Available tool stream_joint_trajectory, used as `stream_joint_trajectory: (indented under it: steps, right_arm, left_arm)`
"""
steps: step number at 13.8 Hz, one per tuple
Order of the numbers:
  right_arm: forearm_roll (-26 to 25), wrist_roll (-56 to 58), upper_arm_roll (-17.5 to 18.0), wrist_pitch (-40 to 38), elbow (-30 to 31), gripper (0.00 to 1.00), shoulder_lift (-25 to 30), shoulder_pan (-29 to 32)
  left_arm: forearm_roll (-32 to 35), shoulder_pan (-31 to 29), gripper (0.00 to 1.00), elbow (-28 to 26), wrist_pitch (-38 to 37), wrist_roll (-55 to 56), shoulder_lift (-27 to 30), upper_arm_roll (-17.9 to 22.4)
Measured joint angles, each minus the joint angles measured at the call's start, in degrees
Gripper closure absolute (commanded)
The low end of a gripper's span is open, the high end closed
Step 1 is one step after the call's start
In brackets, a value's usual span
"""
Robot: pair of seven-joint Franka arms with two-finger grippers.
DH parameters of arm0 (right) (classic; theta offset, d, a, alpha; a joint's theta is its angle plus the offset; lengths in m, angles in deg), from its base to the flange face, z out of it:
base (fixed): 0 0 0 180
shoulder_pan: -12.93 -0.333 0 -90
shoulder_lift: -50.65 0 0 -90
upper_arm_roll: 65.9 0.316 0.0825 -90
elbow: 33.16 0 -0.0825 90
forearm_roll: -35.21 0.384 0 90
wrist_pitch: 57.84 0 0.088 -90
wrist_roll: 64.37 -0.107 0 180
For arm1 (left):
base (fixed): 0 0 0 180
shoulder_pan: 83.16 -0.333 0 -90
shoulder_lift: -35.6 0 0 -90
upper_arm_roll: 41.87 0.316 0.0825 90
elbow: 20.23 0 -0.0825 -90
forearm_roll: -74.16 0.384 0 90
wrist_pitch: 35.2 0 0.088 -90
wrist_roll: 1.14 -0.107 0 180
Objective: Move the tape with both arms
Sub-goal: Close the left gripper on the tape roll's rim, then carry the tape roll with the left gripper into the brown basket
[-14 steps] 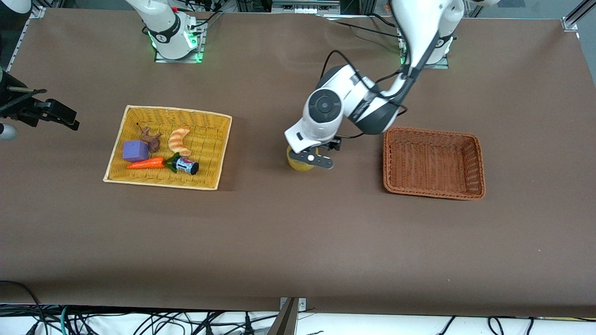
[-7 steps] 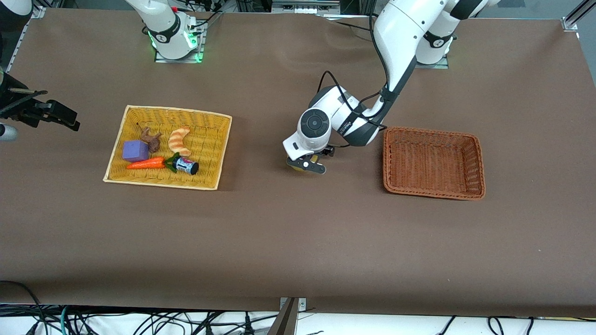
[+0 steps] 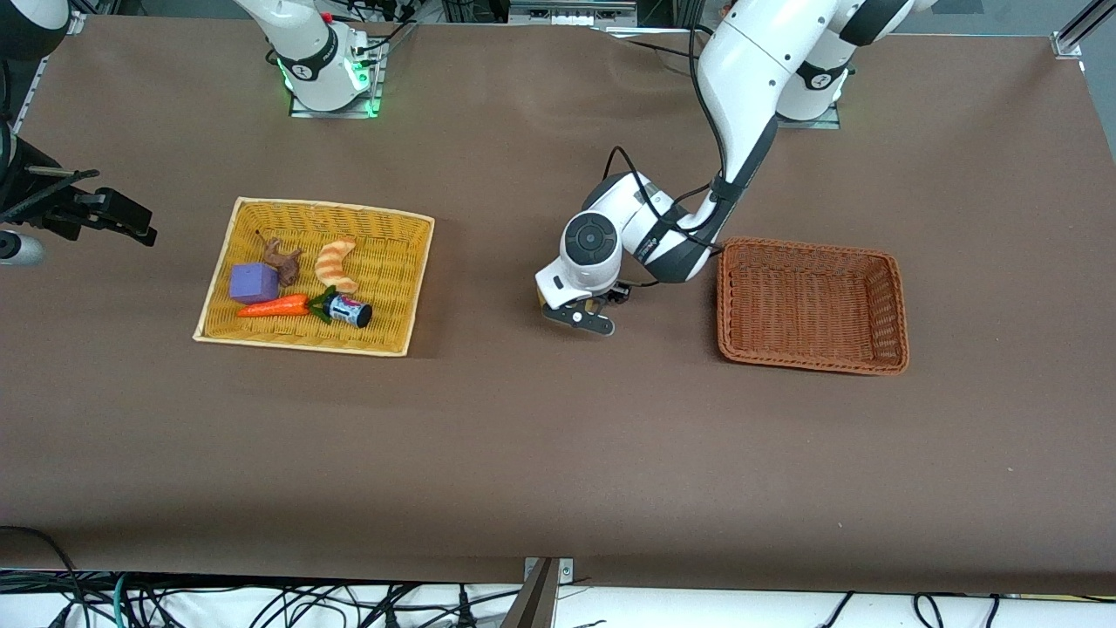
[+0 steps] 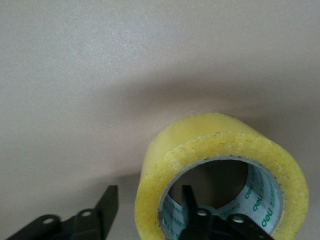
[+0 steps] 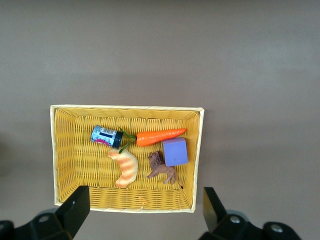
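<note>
At frame centre, the left gripper (image 3: 577,315) straddles the packing tape's (image 4: 220,170) wall, fingers not yet closed; next, close and lift. The right gripper (image 5: 142,212) waits wide open above the yellow basket (image 5: 195,150).

yellow basket (image 3: 397,288): croissant (image 3: 336,263), carrot (image 3: 273,306), purple block (image 3: 254,283), can (image 3: 350,310), brown animal figure (image 3: 282,258) | brown basket (image 3: 889,305): near left arm's end

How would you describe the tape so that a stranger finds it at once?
Look between the yellow basket and the brown basket, under the left gripper. The tape stands there on the table, one finger inside its core. It is the only yellowish ring.
</note>
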Motion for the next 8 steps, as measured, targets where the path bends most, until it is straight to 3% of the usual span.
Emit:
stream_joint_trajectory:
  steps: [5, 8]
  right_arm:
    - [0.0, 0.0, 0.1, 0.0, 0.0, 0.00, -0.2, 0.0]
    - [0.0, 0.0, 0.1, 0.0, 0.0, 0.00, -0.2, 0.0]
  left_arm:
    - [0.0, -0.3, 1.00, 0.4, 0.1, 0.0, 0.2, 0.1]
    - [0.0, -2.3, 1.00, 1.4, -6.6, 0.0, 3.5, 0.3]
